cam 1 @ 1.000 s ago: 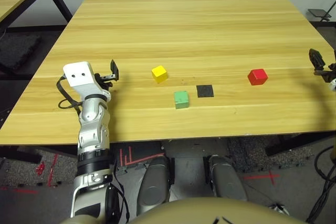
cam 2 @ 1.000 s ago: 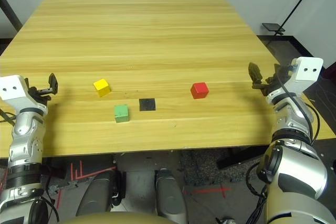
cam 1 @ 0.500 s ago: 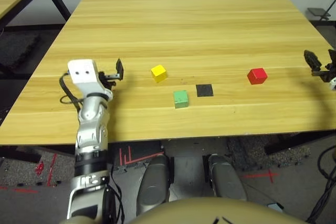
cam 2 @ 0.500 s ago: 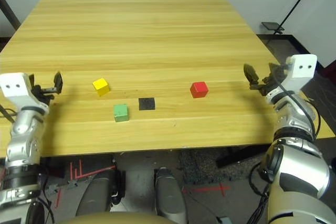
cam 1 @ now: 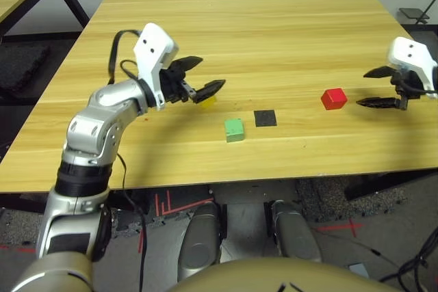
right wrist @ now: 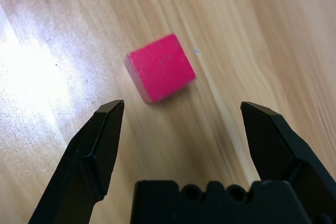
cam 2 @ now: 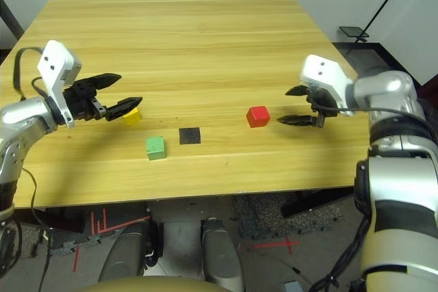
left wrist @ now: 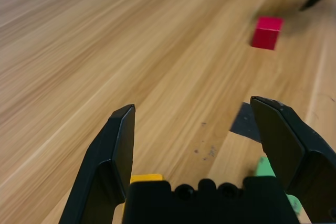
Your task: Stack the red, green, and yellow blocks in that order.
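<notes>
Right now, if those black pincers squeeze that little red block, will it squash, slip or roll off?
Probably none of those. The red block has crisp edges and flat faces, so it looks rigid and shouldn't roll. Its matte surface suggests decent grip. The open right gripper spans wider than it.

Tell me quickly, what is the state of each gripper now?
Left gripper: open, holding nothing.
Right gripper: open, holding nothing.

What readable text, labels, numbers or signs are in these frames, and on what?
None readable.
Red block, green block, yellow block: plain faces, no markings.
Black square patch: blank.
Table: bare wood grain.
Floor: red tape marks, just lines and crosses, no characters.
</notes>
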